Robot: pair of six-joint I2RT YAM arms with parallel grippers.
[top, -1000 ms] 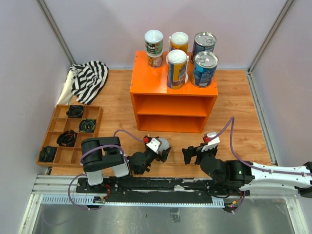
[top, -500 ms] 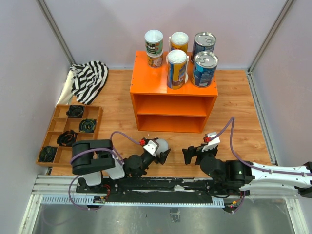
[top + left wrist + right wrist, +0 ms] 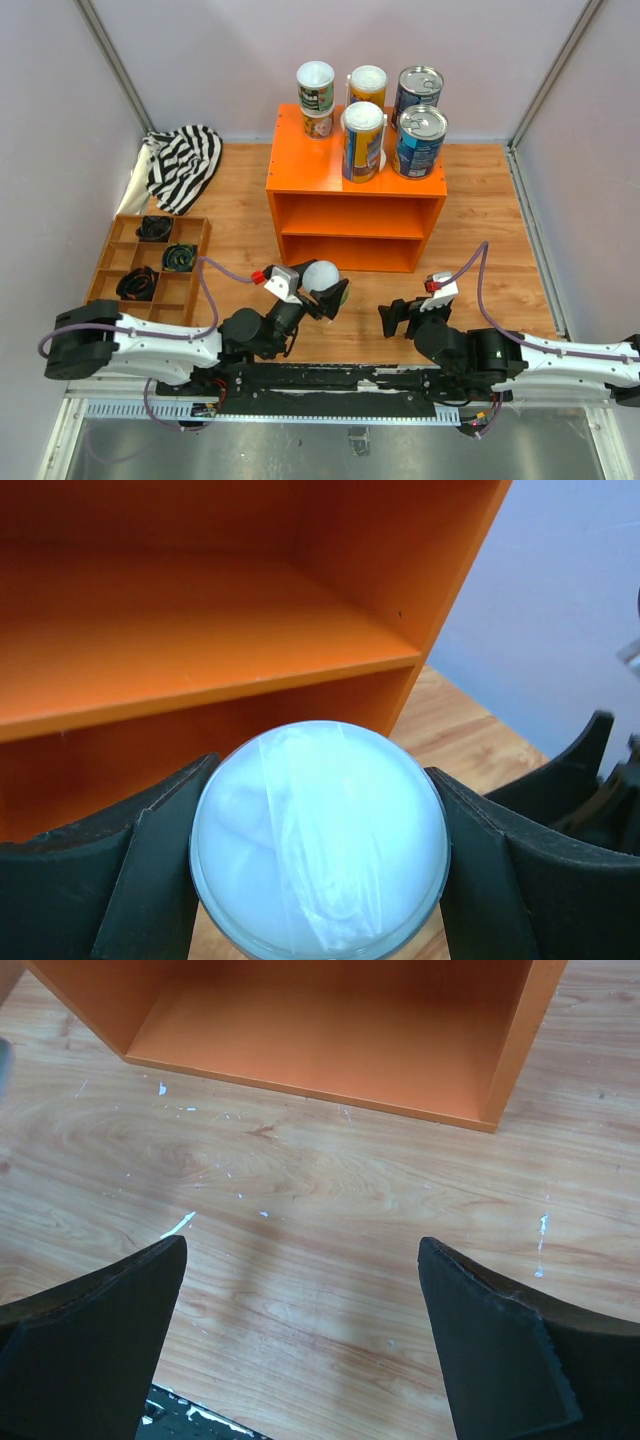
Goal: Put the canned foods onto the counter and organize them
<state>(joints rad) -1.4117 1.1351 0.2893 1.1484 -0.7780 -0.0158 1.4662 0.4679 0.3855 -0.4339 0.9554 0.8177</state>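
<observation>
My left gripper (image 3: pixel 326 287) is shut on a small can with a white plastic lid (image 3: pixel 320 838), its black fingers (image 3: pixel 110 880) pressed on both sides. It holds the can just in front of the orange counter (image 3: pixel 355 190), facing the open shelves (image 3: pixel 200 620). On the counter top stand several canned foods: two wide blue ones (image 3: pixel 420 140), a tall yellow-and-blue one (image 3: pixel 362 140) and smaller ones behind (image 3: pixel 315 97). To the right, my right gripper (image 3: pixel 405 318) hangs open and empty over the wooden floor (image 3: pixel 300 1340), with the counter's lower shelf (image 3: pixel 330 1020) ahead.
A brown compartment tray (image 3: pixel 112 285) with dark coiled items sits at the left. A striped cloth (image 3: pixel 185 160) lies in the back left corner. Purple walls close in the sides and back. The arms' metal rail (image 3: pixel 320 385) runs along the near edge.
The left arm has stretched out, its elbow swinging far left, and carried the can up and slightly towards the counter. The right gripper barely shifted.
</observation>
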